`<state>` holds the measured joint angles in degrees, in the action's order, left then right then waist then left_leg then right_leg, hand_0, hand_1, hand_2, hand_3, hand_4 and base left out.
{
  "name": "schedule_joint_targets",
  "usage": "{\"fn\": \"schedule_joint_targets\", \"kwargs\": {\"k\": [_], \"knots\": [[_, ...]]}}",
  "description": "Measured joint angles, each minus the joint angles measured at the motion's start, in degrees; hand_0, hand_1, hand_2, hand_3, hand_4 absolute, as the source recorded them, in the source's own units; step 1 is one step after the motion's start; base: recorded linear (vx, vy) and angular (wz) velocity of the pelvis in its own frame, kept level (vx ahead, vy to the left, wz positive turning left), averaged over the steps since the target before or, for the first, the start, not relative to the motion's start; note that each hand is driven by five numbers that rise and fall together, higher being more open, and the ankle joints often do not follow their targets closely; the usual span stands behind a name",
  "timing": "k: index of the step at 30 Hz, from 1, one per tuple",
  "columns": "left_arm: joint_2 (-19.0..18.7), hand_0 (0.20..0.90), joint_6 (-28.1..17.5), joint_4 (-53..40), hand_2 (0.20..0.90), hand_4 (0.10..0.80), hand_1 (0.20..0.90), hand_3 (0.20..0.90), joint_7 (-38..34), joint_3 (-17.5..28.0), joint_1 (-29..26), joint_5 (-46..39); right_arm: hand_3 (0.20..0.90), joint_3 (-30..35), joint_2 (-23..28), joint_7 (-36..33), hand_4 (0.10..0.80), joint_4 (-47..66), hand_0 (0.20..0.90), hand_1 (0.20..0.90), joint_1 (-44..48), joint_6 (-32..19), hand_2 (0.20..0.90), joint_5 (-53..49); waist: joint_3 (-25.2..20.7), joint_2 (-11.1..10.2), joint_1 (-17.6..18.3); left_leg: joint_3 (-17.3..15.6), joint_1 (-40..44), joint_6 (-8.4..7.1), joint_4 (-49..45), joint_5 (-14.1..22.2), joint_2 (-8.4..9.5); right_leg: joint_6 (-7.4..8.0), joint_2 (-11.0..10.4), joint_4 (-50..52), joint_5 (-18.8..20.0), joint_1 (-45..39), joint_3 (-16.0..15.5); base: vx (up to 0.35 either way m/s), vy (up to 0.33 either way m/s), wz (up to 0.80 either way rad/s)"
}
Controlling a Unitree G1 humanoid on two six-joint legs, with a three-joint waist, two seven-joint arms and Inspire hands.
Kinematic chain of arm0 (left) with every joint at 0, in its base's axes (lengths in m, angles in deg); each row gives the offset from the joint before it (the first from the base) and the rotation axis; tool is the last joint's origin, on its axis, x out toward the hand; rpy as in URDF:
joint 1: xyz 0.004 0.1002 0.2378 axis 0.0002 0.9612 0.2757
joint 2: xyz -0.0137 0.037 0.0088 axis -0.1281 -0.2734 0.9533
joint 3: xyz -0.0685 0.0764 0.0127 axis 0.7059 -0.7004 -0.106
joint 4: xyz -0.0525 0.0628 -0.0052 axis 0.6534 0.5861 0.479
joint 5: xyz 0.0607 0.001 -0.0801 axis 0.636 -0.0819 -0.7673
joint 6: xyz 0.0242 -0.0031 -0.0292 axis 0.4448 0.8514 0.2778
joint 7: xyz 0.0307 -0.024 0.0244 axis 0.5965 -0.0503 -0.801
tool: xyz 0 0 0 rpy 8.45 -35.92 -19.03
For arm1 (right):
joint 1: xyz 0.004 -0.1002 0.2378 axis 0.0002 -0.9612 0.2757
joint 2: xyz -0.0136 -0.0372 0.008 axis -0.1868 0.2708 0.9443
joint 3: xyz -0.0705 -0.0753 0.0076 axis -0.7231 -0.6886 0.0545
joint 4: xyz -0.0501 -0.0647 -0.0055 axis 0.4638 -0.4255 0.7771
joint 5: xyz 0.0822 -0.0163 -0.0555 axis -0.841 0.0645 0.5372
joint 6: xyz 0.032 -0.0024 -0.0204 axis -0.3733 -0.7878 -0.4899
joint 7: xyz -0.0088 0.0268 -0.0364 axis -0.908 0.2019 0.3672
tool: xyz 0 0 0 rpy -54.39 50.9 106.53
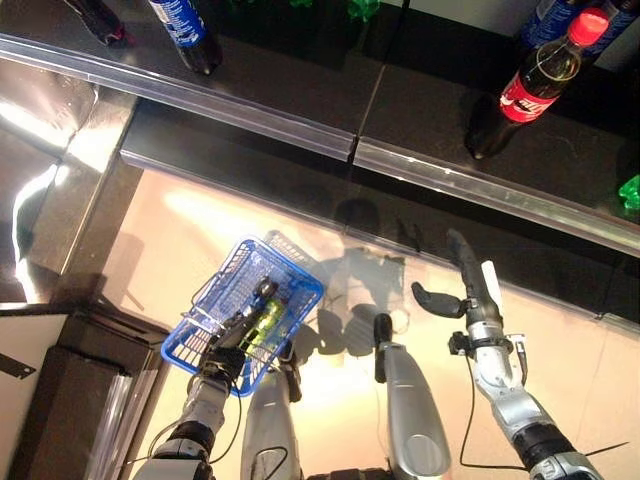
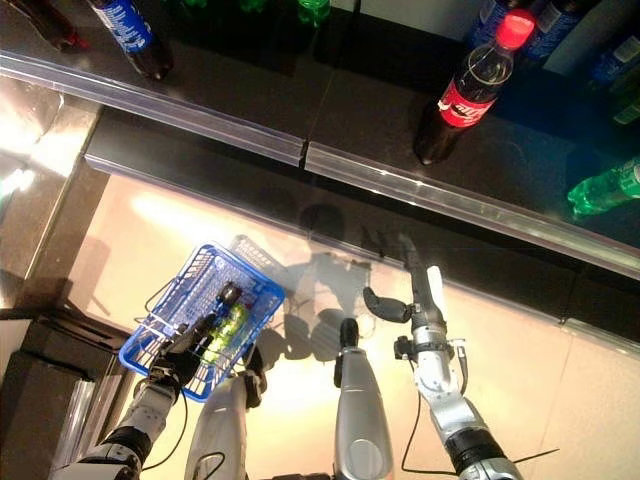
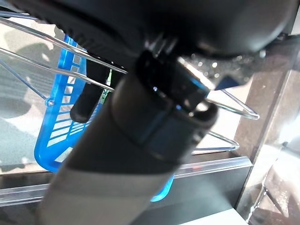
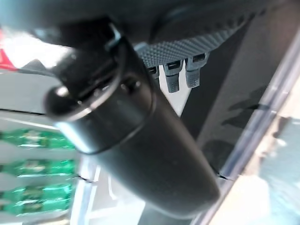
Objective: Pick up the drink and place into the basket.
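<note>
Pale glossy floor (image 1: 560,330) runs below dark shelves (image 1: 300,90) carrying cola bottles (image 1: 525,90). Left hand (image 1: 235,335) curls round the wire handle of a blue basket (image 1: 215,275), where a green drink (image 1: 262,322) lies. Right hand (image 1: 470,285) hangs open, empty.

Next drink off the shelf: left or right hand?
Right, probably. The right hand is open, empty, and raised toward the shelf edge below the red-capped cola bottle. The left hand is curled on the blue basket handle, which already holds a green bottle.
</note>
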<state>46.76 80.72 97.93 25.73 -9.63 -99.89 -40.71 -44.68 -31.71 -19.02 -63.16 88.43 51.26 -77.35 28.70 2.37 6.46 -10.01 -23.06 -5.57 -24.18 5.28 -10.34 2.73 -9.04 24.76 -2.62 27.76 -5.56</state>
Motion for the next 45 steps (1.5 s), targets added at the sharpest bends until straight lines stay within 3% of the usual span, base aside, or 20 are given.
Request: {"fn": "schedule_joint_targets", "kwargs": {"k": [11,21,31,45], "knots": [[0.0,0.3,-0.1,-0.2,0.3,0.1,0.3,0.2,0.2,1.0,1.3,0.1,0.9,8.7,0.4,-1.0,0.8,9.3,0.9,0.9,-0.8,-3.0,0.9,-3.4,0.2,-0.4,0.0,0.1,1.0,0.0,-0.3,0.1,-0.22,-0.01,0.1,-0.3,0.0,-1.4,-0.1,0.019,0.007,0.01],[0.0,0.3,0.1,-0.1,0.3,0.1,0.3,0.2,0.2,1.2,1.5,0.2,0.9,11.8,0.6,-1.4,0.8,9.5,0.9,0.9,1.9,-3.9,0.9,-12.3,0.9,-0.2,0.0,0.3,2.2,-0.29,-0.8,0.3,-0.6,-0.05,0.4,-0.9,0.1,-3.2,-0.4,0.007,0.0,0.0],[0.0,0.3,1.1,0.1,0.3,0.1,0.3,0.2,0.2,1.2,1.6,0.3,0.9,12.7,4.8,-2.1,0.8,8.5,0.9,0.9,7.4,-3.9,0.9,-16.7,1.2,0.4,-0.5,0.5,3.8,-0.31,-0.9,0.4,-0.71,-0.03,0.5,-1.1,0.1,-5.1,-0.6,0.033,-0.011,0.01],[-0.1,0.3,3.3,-0.3,0.3,0.1,0.3,0.2,0.2,1.3,1.2,1.6,0.9,13.5,7.7,1.1,0.8,1.7,0.9,0.9,11.6,1.2,0.9,-21.0,1.9,1.8,-1.8,1.4,4.6,-0.34,-2.1,0.6,-0.98,-0.07,0.5,-1.1,0.1,-7.0,-1.5,0.039,-0.014,0.03]]}}
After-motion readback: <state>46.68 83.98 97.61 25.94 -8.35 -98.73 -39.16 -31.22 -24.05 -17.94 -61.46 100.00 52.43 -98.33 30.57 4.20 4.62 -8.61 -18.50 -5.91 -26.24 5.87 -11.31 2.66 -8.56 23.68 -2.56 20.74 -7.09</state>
